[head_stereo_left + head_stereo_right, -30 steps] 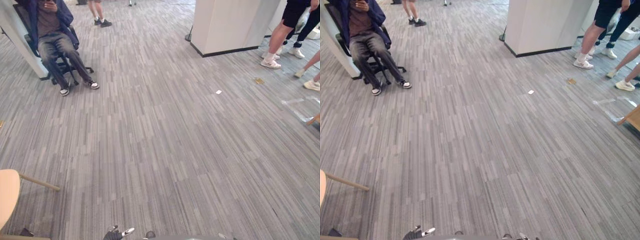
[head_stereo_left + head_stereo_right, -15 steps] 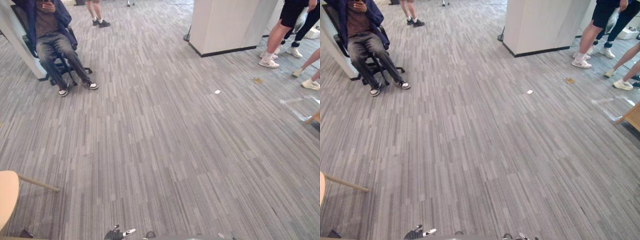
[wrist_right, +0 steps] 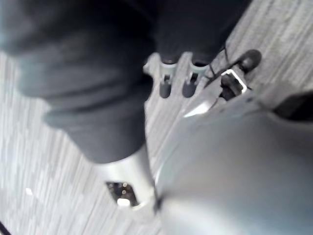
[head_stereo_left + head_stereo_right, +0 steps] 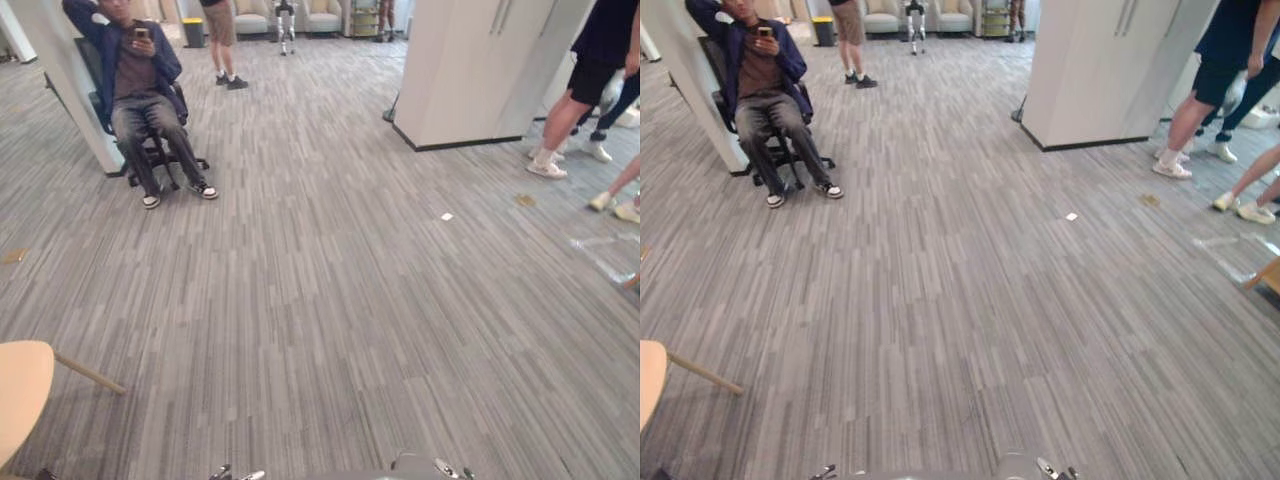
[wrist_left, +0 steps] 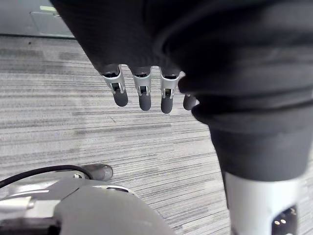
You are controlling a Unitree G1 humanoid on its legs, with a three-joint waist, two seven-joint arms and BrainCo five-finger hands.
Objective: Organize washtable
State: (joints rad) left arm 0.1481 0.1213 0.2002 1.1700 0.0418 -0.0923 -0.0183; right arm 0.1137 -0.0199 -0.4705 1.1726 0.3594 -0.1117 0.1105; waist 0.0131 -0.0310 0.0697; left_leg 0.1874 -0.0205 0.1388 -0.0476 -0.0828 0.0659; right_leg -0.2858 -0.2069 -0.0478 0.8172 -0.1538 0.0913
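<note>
My left hand (image 5: 142, 93) hangs over grey striped carpet (image 5: 73, 127), its fingers straight and relaxed with nothing in them. My right hand (image 3: 177, 83) hangs low too, its dark-tipped fingers loose and empty above the same carpet. In the eye views, open carpet floor (image 4: 330, 300) stretches out ahead of me.
A person sits on an office chair (image 4: 145, 100) at the far left beside a white column (image 4: 70, 90). A white cabinet (image 4: 490, 70) stands far right, with people's legs (image 4: 575, 120) next to it. A round pale wooden tabletop (image 4: 18, 400) juts in at lower left. Small scraps (image 4: 447, 216) lie on the carpet.
The whole picture has shifted down, so the camera has tilted up and more of the room's far end shows. The seated person has raised an arm behind the head.
</note>
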